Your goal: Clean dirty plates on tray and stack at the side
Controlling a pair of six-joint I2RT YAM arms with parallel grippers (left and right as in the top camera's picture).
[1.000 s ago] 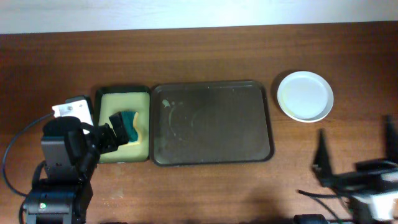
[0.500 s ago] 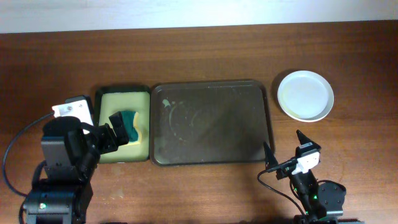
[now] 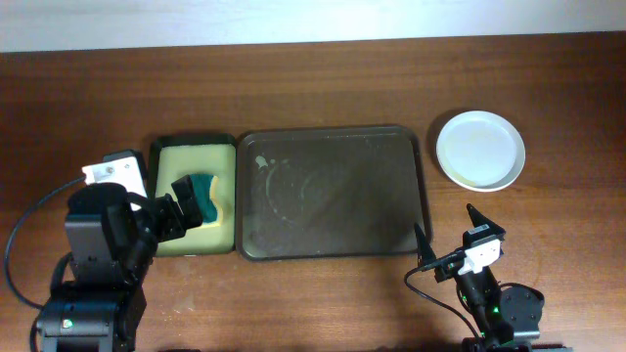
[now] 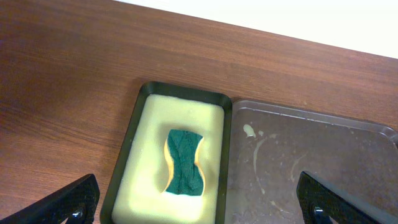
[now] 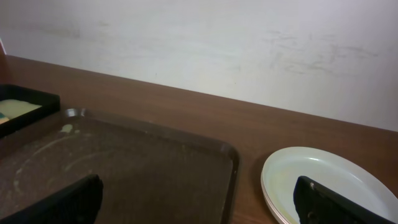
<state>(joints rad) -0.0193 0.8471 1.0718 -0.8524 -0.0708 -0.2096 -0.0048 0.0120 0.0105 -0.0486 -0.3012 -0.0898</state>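
Left end effector (image 3: 184, 207) and right end effector (image 3: 447, 223) both gape empty. Plates (image 3: 479, 150) sit stacked on the worktop (image 3: 313, 78) right of the tray (image 3: 333, 196), which holds none. The task looks finished, so probably only parking the arms is called for.

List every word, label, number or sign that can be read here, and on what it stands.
None can be read.
The tray, the plates, the sponge and the small tray bear no writing.
The white block on the left arm shows no legible mark.
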